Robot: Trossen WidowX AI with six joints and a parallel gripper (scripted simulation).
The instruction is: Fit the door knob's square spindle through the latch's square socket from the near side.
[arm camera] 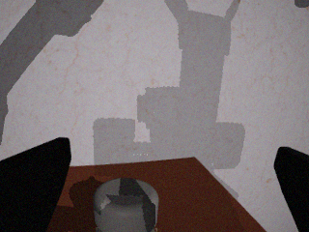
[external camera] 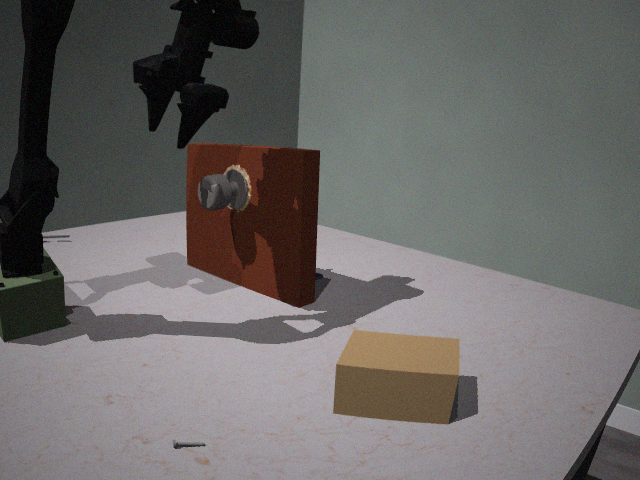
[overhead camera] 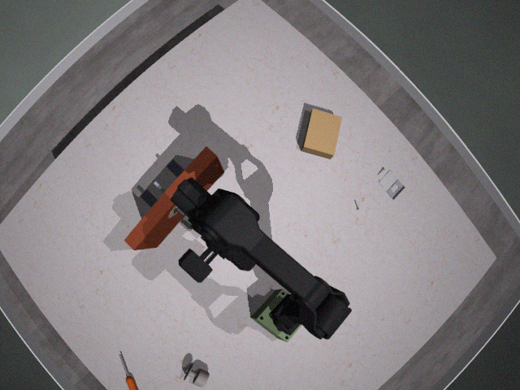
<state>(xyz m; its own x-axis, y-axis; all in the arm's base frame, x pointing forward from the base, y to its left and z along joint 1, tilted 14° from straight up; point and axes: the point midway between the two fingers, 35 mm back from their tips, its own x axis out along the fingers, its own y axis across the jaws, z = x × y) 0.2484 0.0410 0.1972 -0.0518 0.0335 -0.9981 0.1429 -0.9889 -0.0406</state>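
Note:
A red-brown wooden door panel (external camera: 253, 219) stands upright on the table; it also shows from above (overhead camera: 174, 199). The grey door knob (external camera: 219, 189) sits in the panel's robot-facing side, its round plate (external camera: 240, 180) against the wood. In the wrist view the knob (arm camera: 124, 218) is below, nearer my left finger than my right. My gripper (external camera: 178, 116) is open and empty, above the panel's top edge and well clear of the knob. The latch's socket is hidden behind the knob.
A tan block (external camera: 397, 376) lies on the table to the right. A small screw (external camera: 188, 444) lies near the front. The green robot base (external camera: 28, 299) is at left. An orange screwdriver (overhead camera: 127, 375), a small grey part (overhead camera: 197, 371) and a metal plate (overhead camera: 392, 184) lie farther off.

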